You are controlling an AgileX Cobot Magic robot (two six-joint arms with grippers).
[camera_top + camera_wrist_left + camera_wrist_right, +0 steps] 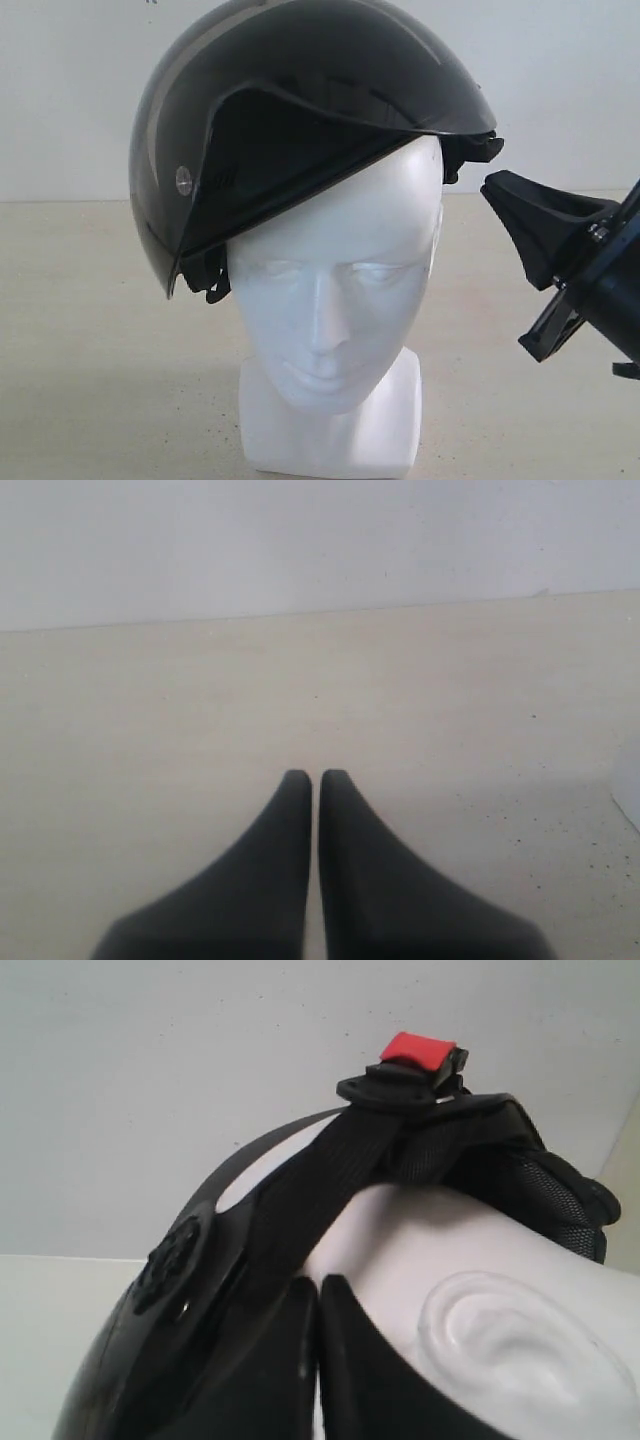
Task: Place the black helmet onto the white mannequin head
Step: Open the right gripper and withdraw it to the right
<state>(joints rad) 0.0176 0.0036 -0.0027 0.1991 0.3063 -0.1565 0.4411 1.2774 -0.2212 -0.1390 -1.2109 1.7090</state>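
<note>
black helmet (300, 80) on white mannequin head (335, 290), right tool (497, 190) beside (closed)

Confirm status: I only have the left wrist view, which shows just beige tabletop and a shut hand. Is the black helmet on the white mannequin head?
Observer: Yes. The rounded glossy-black helmet sits on the smooth white foam mannequin head, with the face uncovered.
Operator: Level?
Observer: No, it's tilted. Its rim hangs lower on the left of the exterior view than on the right.
Operator: Right hand?
Observer: The right hand is shut on nothing, beside the head on the exterior view's right.
</note>
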